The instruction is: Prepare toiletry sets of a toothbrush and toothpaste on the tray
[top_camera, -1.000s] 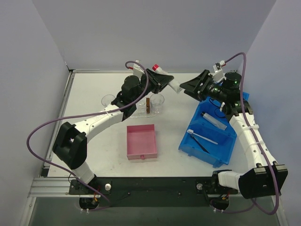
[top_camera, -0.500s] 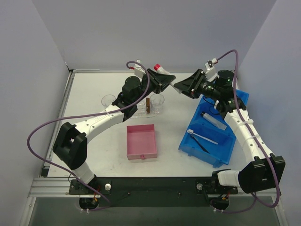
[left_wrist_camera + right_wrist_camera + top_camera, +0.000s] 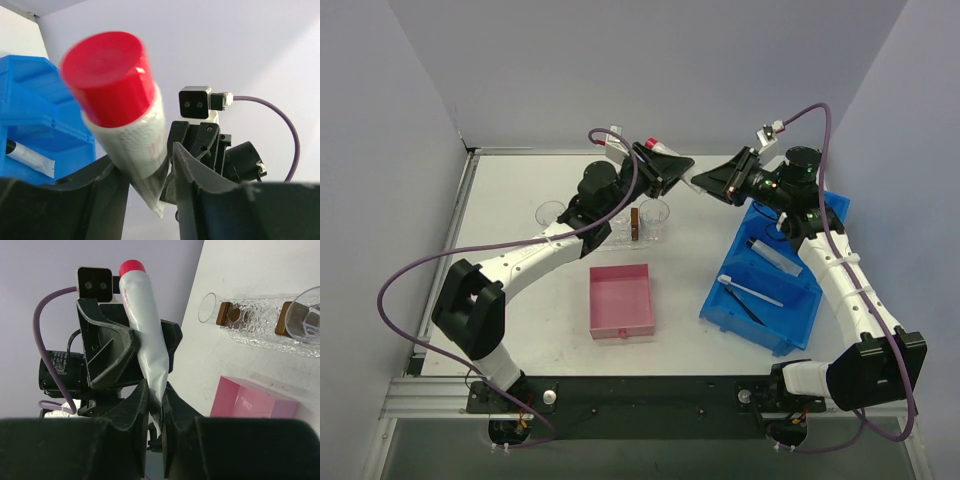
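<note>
Top view, bottom up: square pink plastic box [image 3: 621, 301] at centre; big blue plastic bin [image 3: 760, 330] lower right with a flat grey tube [image 3: 775, 255] and a white toothbrush [image 3: 752, 291] inside. Beyond the box, long clear bumpy plastic tray [image 3: 260, 325] with clear cups [image 3: 654, 212], higher in frame than the tools. Upper centre, mid-air: silver-white toothpaste tube with red cap [image 3: 145, 340] bridges both. Right gripper [image 3: 155, 402] pinched tight on its flat tail; left gripper [image 3: 150, 172] fingers flank the body, cap poking past them, clamped or loosened: can't tell.
</note>
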Motion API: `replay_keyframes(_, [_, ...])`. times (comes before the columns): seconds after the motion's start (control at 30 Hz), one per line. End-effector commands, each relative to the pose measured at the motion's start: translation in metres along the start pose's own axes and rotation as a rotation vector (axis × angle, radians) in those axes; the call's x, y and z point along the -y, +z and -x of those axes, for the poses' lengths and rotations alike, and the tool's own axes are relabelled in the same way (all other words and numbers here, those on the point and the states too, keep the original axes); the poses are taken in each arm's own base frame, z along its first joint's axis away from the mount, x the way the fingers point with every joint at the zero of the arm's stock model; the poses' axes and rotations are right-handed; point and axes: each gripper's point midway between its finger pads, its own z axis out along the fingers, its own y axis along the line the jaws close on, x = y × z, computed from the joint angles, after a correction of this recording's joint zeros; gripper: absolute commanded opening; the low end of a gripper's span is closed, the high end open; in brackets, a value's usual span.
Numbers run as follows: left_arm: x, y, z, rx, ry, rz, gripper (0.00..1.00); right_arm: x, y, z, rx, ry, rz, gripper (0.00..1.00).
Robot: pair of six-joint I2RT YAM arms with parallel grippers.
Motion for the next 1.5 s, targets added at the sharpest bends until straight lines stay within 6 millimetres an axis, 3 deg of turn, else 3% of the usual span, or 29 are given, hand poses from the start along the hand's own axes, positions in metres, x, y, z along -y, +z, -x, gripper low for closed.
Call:
replay_keyframes(0.0, [0.048, -0.010, -0.006, -0.047, 0.094, -0.130, 0.55, -0.022, -0.004, 0.015, 0.051, -0.093, 0.052, 0.00])
replay_keyframes(0.13, [0.037, -0.013, 0.003, -0.053, 0.129, -0.083, 0.69, -0.024, -0.011, 0.017, 0.051, -0.118, 0.045, 0.00])
replay_keyframes(0.27, [0.017, -0.025, 0.019, -0.054, 0.140, -0.009, 0.72, -0.021, -0.017, 0.010, 0.010, -0.145, 0.006, 0.00])
replay_keyframes(0.37, [0.004, -0.044, 0.032, -0.031, 0.200, 0.052, 0.79, -0.021, -0.021, 0.009, 0.001, -0.184, -0.010, 0.00])
replay_keyframes(0.4, [0.009, -0.053, 0.034, -0.027, 0.243, 0.050, 0.81, -0.018, -0.023, 0.006, -0.010, -0.171, -0.028, 0.00])
replay_keyframes(0.47, [-0.009, -0.067, 0.038, -0.045, 0.279, 0.129, 0.81, -0.015, -0.025, 0.002, -0.033, -0.176, -0.052, 0.00])
replay_keyframes(0.5, [-0.005, -0.077, 0.041, -0.047, 0.351, 0.137, 0.81, -0.013, -0.026, 0.001, -0.043, -0.175, -0.066, 0.00])
replay_keyframes(0.53, [-0.023, -0.089, 0.042, -0.066, 0.371, 0.215, 0.82, -0.015, -0.028, 0.002, -0.047, -0.188, -0.074, 0.00])
replay_keyframes(0.67, [-0.031, -0.125, 0.056, -0.086, 0.688, 0.310, 0.82, -0.007, -0.037, -0.011, -0.113, -0.229, -0.133, 0.00])
replay_keyframes(0.77, [-0.018, -0.138, 0.057, -0.148, 0.931, 0.270, 0.82, -0.002, -0.042, -0.023, -0.189, -0.226, -0.166, 0.00])
replay_keyframes(0.87, [0.001, -0.139, 0.042, -0.263, 1.071, 0.149, 0.87, 0.000, -0.044, -0.042, -0.308, -0.259, -0.189, 0.00])
replay_keyframes(0.97, [0.004, -0.137, 0.018, -0.396, 1.069, 0.037, 0.89, 0.007, -0.040, -0.064, -0.437, -0.266, -0.199, 0.00])
replay_keyframes(1.13, [-0.024, -0.141, -0.016, -0.593, 1.066, 0.029, 0.90, 0.002, -0.025, -0.085, -0.566, -0.275, -0.174, 0.00])
replay_keyframes(1.3, [-0.032, -0.147, -0.023, -0.598, 1.150, 0.024, 0.91, 0.011, -0.020, -0.113, -0.721, -0.276, -0.232, 0.00])
replay_keyframes(1.47, [-0.059, -0.158, -0.034, -0.659, 1.216, 0.023, 0.92, 0.003, -0.010, -0.124, -0.772, -0.267, -0.225, 0.00])
